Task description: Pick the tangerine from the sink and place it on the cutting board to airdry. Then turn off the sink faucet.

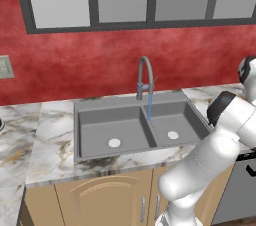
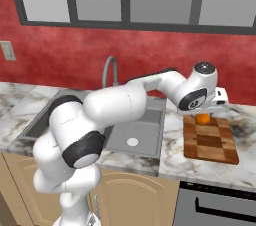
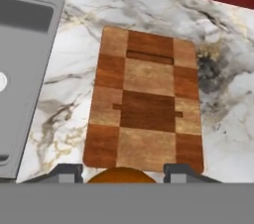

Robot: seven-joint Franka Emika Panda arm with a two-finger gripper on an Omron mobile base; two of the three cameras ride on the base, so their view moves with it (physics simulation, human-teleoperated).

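The gripper [image 2: 204, 114] pinches the tangerine [image 2: 202, 118] above the board [image 2: 210, 140]. Best lower it near the middle, then release gently so it cannot roll off.

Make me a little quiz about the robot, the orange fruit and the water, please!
1. True or false: the tangerine is lying in the sink.
2. What is the tool doing? A) resting empty on the counter B) holding the tangerine over the cutting board C) touching the sink faucet
3. Fill in: a thin blue stream of ____ runs from the faucet into the sink.

Key:
1. False. It sits between the tool's fingers, above the near end of the board.
2. B.
3. Water, so the faucet has not been turned off.
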